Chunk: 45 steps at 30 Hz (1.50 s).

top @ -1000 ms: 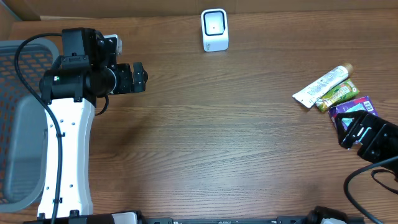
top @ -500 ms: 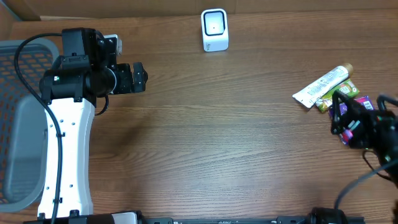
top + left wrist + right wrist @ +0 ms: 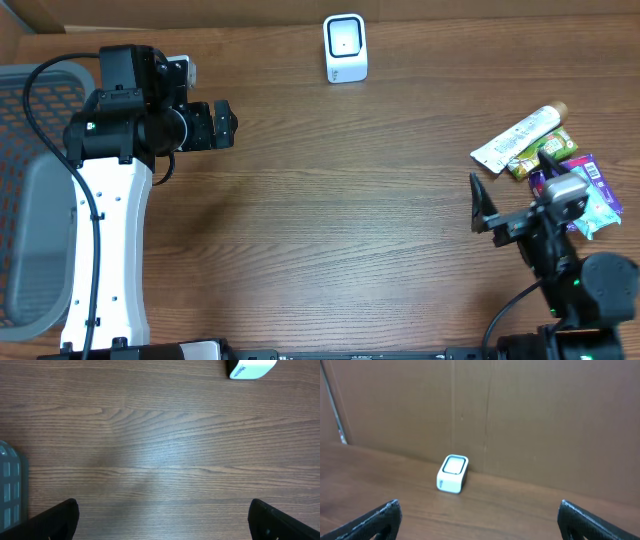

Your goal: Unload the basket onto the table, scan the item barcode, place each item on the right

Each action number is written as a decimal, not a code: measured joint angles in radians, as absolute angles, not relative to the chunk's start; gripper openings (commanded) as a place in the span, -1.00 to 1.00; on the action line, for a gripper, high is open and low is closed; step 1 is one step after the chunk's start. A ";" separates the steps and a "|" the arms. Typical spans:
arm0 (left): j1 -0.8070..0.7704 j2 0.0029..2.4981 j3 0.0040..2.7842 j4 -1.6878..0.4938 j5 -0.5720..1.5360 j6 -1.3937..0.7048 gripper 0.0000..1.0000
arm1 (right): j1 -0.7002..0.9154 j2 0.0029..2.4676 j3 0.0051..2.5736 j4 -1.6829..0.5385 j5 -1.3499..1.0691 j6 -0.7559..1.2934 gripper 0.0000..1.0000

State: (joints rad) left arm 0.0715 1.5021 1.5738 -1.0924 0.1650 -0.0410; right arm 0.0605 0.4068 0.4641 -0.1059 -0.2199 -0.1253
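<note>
Nearest you, at about 4 o'clock on the table (image 3: 350, 240), the right gripper (image 3: 512, 186) hangs raised with its jaws wide apart and nothing between them. Its own camera looks level across the wood at the scanner (image 3: 453, 474) rather than down at any goods, so I read this as a staging pose, not a reach.

The goods lie just beyond it, at roughly 1 o'clock from the gripper and 3 o'clock on the table. The white tube (image 3: 523, 137), the green packet (image 3: 541, 152) and the purple packet (image 3: 583, 183) are bunched together by the right edge, and the purple one is partly hidden under the wrist. None is lifted, though a barcode shows on the purple packet, so you will have to bring the jaws back and down to take one.

Further off, at 10 o'clock, the left gripper (image 3: 224, 122) hovers over bare wood, fingers spread and empty. The grey basket (image 3: 30, 90) sits beside its arm at 9 o'clock — likely where scanned goods go.

Farthest, at 12 o'clock against the cardboard wall (image 3: 520, 410), the scanner stands well apart from the goods, its pale window turned upward.
</note>
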 measured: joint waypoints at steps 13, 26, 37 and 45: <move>0.072 1.502 1.574 -1.092 0.165 -0.041 0.99 | 0.060 0.186 0.108 0.076 -0.220 -0.159 1.00; 0.072 1.502 1.574 -1.092 0.165 -0.041 0.99 | 0.061 0.015 0.019 -0.068 -0.215 -0.162 1.00; 0.072 1.502 1.574 -1.092 0.165 -0.041 0.99 | 0.060 0.015 0.019 -0.070 -0.210 -0.162 1.00; 0.072 1.502 1.574 -1.092 0.165 -0.041 0.99 | 0.061 0.015 0.019 -0.069 -0.210 -0.162 1.00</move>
State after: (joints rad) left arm 0.0715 1.5021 1.5738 -1.0924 0.1650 -0.0410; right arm 0.0608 0.0147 0.0185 -0.0692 -0.2096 -0.1619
